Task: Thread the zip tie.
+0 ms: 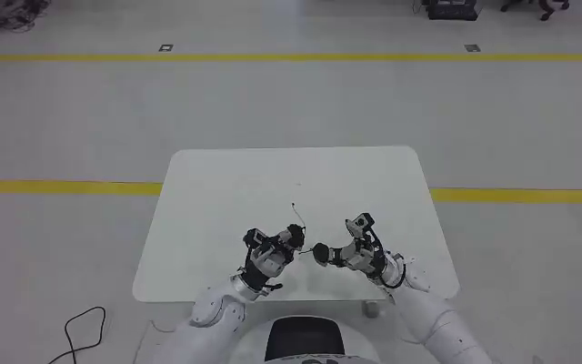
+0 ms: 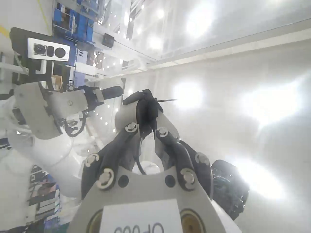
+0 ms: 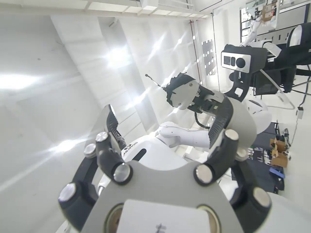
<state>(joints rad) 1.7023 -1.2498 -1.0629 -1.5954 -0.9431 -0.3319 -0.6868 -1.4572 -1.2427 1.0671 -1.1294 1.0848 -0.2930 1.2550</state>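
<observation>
Above the near edge of the table (image 1: 227, 200) we see the left gripper (image 2: 145, 98) clamped on the black zip tie (image 2: 167, 100), thin tail poking free, and the right gripper (image 1: 320, 255) wide open and empty; it should pinch close to the tail's tip, we judge, to steer it

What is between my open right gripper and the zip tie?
Nothing; the right wrist view shows open air between the right gripper and the zip tie sticking from the left gripper.

zip tie (image 1: 296, 217): 1 | table (image 1: 273, 182): 1 | left end effector (image 1: 294, 237) + right end effector (image 1: 320, 255): 2
</observation>
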